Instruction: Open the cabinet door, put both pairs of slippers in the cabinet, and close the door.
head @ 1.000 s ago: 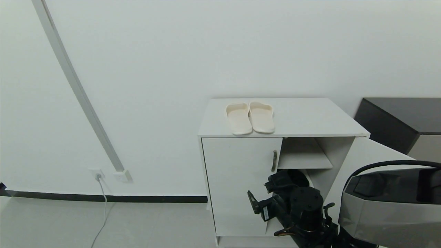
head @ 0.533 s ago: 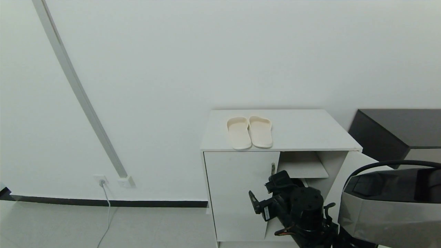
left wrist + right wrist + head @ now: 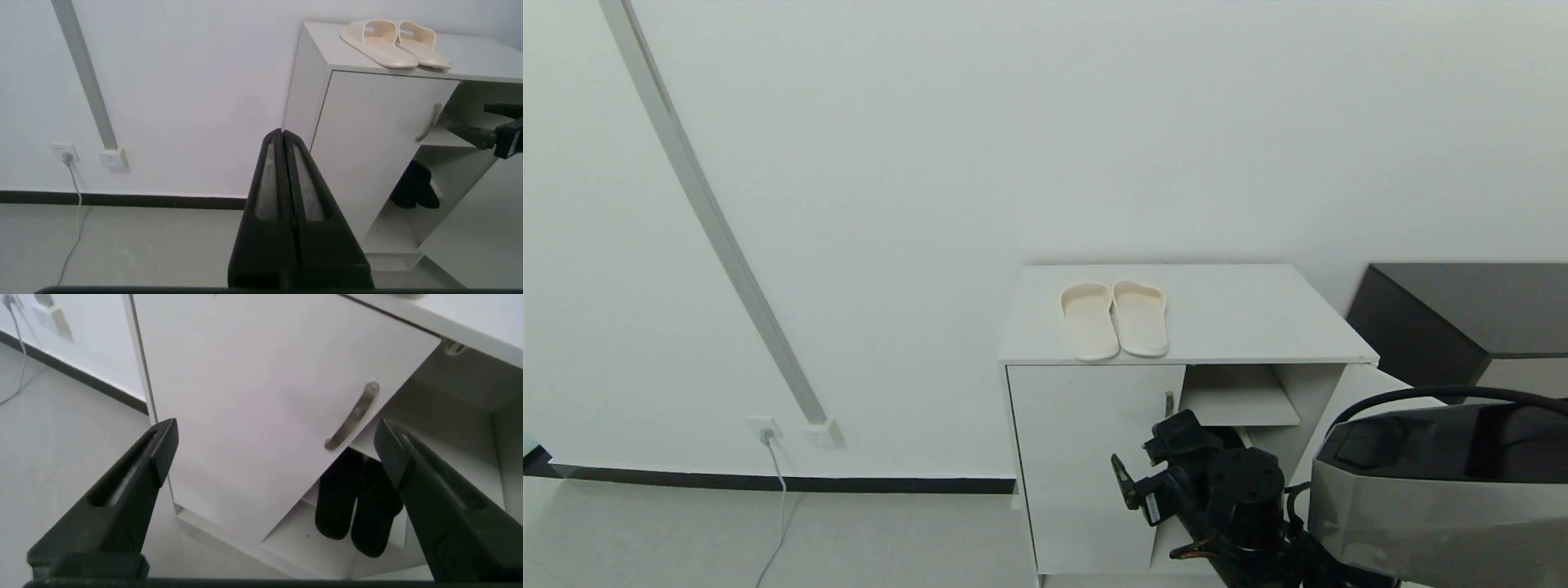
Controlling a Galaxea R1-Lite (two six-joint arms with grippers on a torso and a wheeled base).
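Ahead, against a white wall (image 3: 1013, 122), the cabinet (image 3: 1241, 318) stands on a grey floor (image 3: 645, 531); its left door (image 3: 1086, 465) is closed and its right side is open. Cream slippers (image 3: 1115, 320) lie side by side on top, near the front edge. Black slippers (image 3: 359, 502) stand in the lower right compartment, under a shelf (image 3: 1237, 396). Left gripper (image 3: 283, 139): fingers pressed together, empty. Right gripper (image 3: 276, 433): spread wide, empty, facing the door handle (image 3: 351, 416). A slanted duct (image 3: 703, 204), a socket (image 3: 761, 429) and black skirting (image 3: 768, 482) are at left, a dark table (image 3: 1462, 302) at right.

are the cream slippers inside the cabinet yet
No, the cream slippers lie side by side on the cabinet top, not on a shelf inside.
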